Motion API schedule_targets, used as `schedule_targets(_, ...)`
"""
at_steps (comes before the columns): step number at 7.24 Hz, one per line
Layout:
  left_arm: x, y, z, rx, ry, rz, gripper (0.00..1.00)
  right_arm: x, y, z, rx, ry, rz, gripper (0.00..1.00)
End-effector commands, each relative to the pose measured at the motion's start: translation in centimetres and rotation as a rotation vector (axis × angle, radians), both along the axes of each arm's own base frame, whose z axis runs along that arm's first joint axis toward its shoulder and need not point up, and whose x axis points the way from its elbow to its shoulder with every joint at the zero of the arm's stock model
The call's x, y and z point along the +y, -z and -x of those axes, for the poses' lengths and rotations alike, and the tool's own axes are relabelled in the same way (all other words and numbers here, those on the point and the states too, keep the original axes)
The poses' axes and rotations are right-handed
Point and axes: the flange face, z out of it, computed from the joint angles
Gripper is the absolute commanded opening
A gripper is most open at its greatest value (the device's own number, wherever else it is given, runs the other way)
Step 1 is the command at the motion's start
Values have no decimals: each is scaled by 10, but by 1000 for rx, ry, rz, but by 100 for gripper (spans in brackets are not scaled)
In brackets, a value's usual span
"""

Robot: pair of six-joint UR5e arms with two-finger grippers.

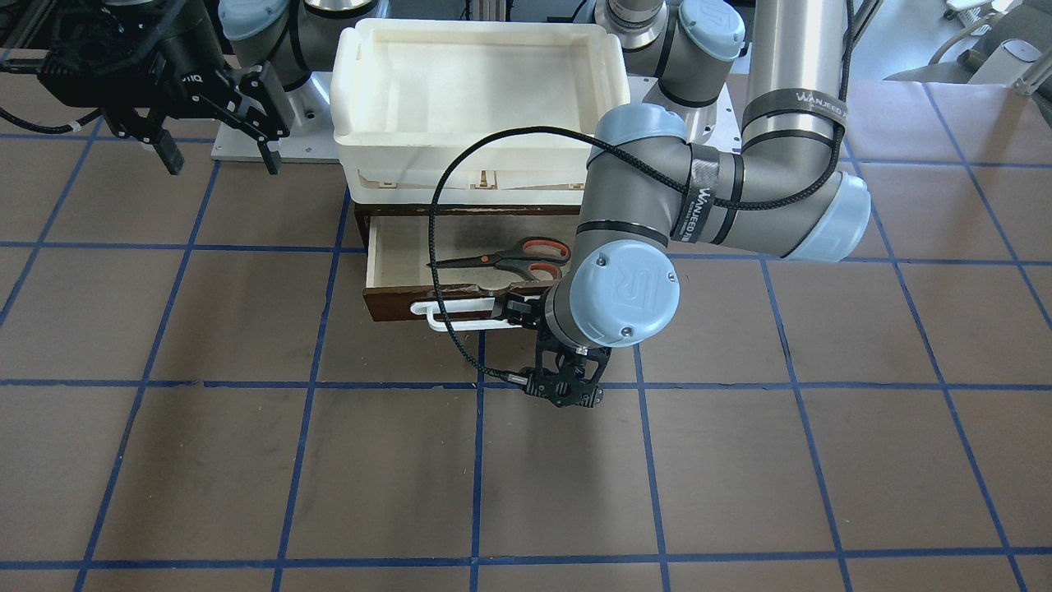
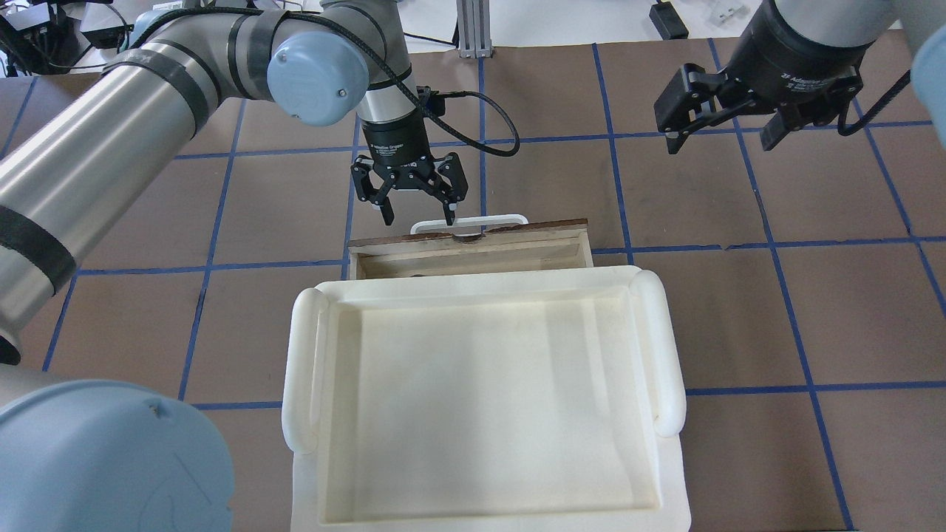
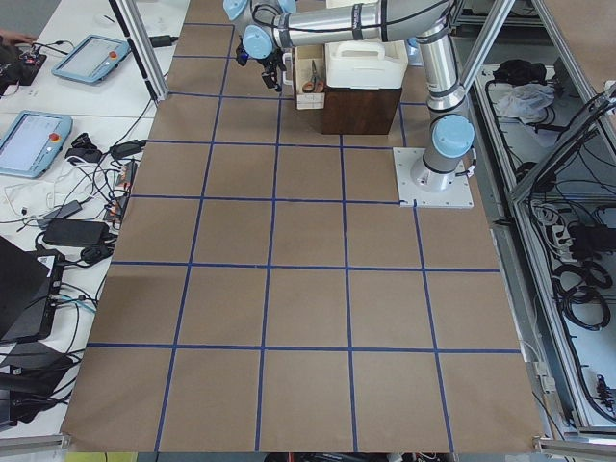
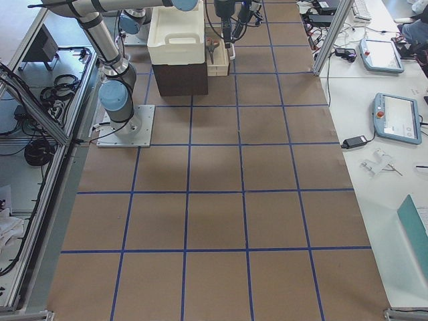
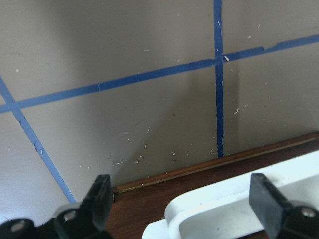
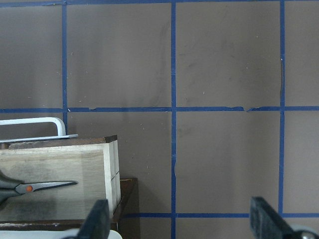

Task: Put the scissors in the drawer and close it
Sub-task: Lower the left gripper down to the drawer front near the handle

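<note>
The scissors (image 1: 501, 259) lie flat inside the open drawer (image 1: 386, 255), handles toward my left arm; their blade tip shows in the right wrist view (image 6: 45, 186). The drawer's dark front carries a white bar handle (image 1: 460, 316). My left gripper (image 2: 415, 216) is open and empty, hanging just beyond the handle's end (image 2: 473, 220). In the left wrist view (image 5: 182, 204) the handle's curved end (image 5: 209, 214) lies between the spread fingers. My right gripper (image 2: 728, 137) is open and empty, raised off to the side of the drawer (image 6: 55, 169).
A cream-white plastic tray (image 1: 353, 123) sits on top of the dark cabinet and overhangs the back of the drawer; it also shows in the overhead view (image 2: 299, 369). The brown table has blue tape grid lines. A black cable loops from the left wrist over the drawer.
</note>
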Motion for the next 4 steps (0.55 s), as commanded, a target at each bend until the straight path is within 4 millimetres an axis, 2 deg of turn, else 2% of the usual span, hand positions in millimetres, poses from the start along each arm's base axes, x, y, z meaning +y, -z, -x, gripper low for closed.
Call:
schedule_targets(1, 10, 2, -1, -10, -14, -15, 100, -2, 1, 1, -3, 3, 3, 100)
schedule_targets(4, 20, -2, -4, -18, -18, -39, 100, -1, 0, 3, 3, 7, 0, 100)
